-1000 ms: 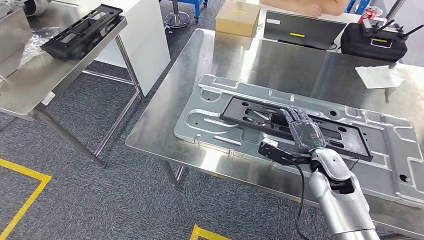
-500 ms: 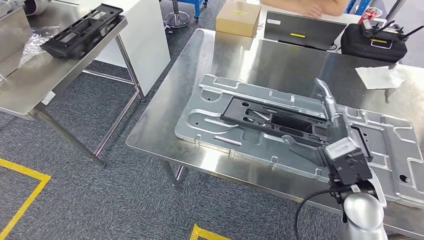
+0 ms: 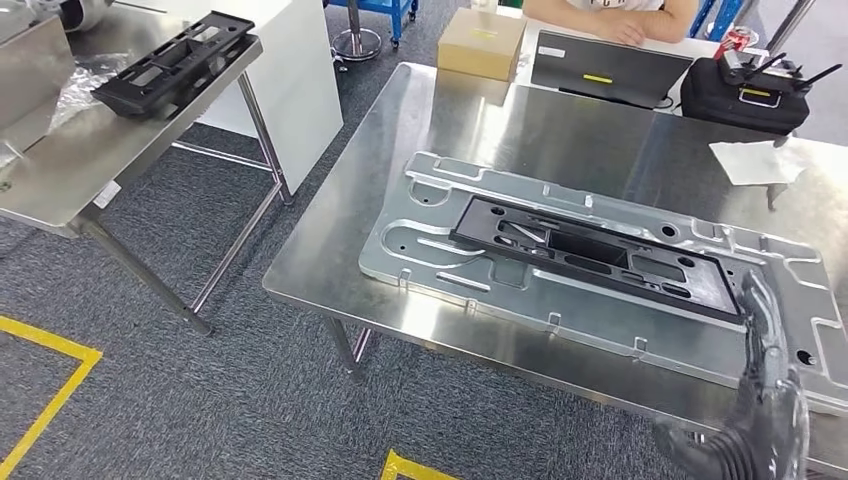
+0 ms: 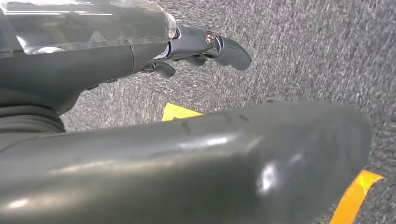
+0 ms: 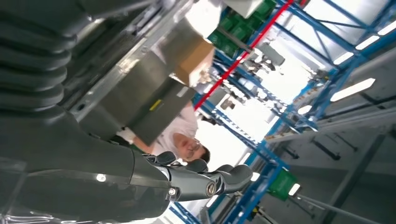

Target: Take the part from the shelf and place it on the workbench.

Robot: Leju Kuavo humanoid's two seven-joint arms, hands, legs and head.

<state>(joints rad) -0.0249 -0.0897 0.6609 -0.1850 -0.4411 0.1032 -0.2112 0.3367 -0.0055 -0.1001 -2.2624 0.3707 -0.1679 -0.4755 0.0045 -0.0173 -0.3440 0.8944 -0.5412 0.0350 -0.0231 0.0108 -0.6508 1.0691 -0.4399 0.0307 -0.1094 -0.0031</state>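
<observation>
A long black plastic part (image 3: 590,258) lies flat on a silver stamped plate (image 3: 420,250) on the steel workbench (image 3: 500,120). My right hand (image 3: 765,400) hovers off the part's right end at the bench's near edge, fingers spread upward and holding nothing; the right wrist view shows its fingers (image 5: 219,179) extended and empty. A second black part (image 3: 175,62) rests on the steel shelf table (image 3: 60,170) at the left. My left hand (image 4: 187,154) hangs over the carpet, fingers (image 4: 224,49) loosely apart with nothing in them.
At the bench's far side lie a cardboard box (image 3: 482,42), an open laptop (image 3: 608,68), a black case (image 3: 742,92) and a white cloth (image 3: 755,160). A person (image 3: 610,15) sits behind it. Yellow tape (image 3: 45,400) marks the carpet.
My right hand has come off the black part and drawn back to the lower right, leaving the part on the plate. The view has shifted slightly.
</observation>
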